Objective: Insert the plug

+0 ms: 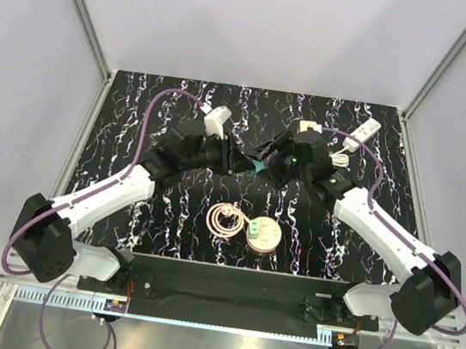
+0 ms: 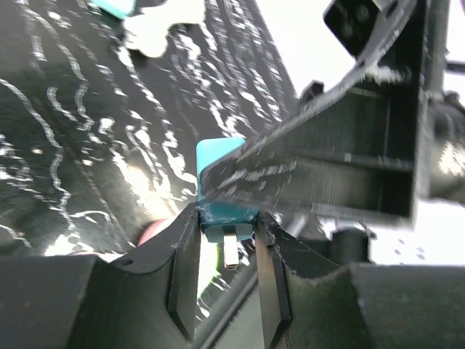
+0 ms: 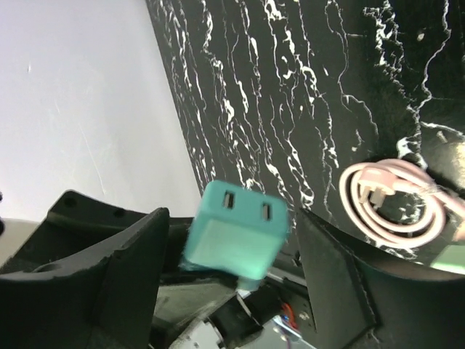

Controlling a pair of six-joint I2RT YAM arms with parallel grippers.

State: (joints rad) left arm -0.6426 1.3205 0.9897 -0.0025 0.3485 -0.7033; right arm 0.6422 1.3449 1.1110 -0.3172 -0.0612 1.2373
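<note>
Left tool [image 2: 227,222] clamped narrow on the prong end of the teal USB wall plug [image 3: 234,238]. One metal prong [image 2: 231,252] shows between its fingers. The plug is held off the table [image 1: 166,217], over the middle.

Right tool [image 3: 234,218] is wide, jaws flanking the plug with gaps on both sides, not gripping.

Plug judged light, rigid, smooth plastic, so it may twist in a pinch. Take it by the flat sides, clear of prongs and port face.

White power strip [image 1: 363,135] lies far right, well apart.

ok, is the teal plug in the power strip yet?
Out. The teal plug is held in the left gripper, prong bare; the white power strip lies apart, far right.
</note>
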